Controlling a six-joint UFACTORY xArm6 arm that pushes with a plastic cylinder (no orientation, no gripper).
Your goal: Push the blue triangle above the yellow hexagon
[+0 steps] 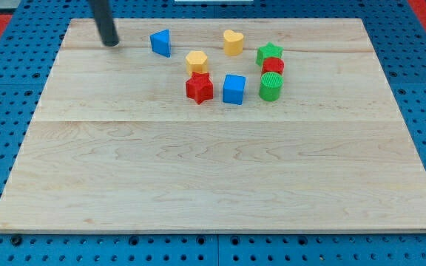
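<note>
The blue triangle [161, 42] stands near the view's top, left of centre. The yellow hexagon [196, 61] lies just right of it and a little lower, touching the red star [199, 88] below it. My tip [110, 43] rests on the board to the left of the blue triangle, at about the same height, with a gap between them. The rod rises out of the view's top.
A yellow heart [233, 42], a blue cube [234, 89], a green star [269, 53], a red cylinder [273, 66] and a green cylinder [271, 86] cluster right of the hexagon. The wooden board [213, 192] lies on a blue pegboard.
</note>
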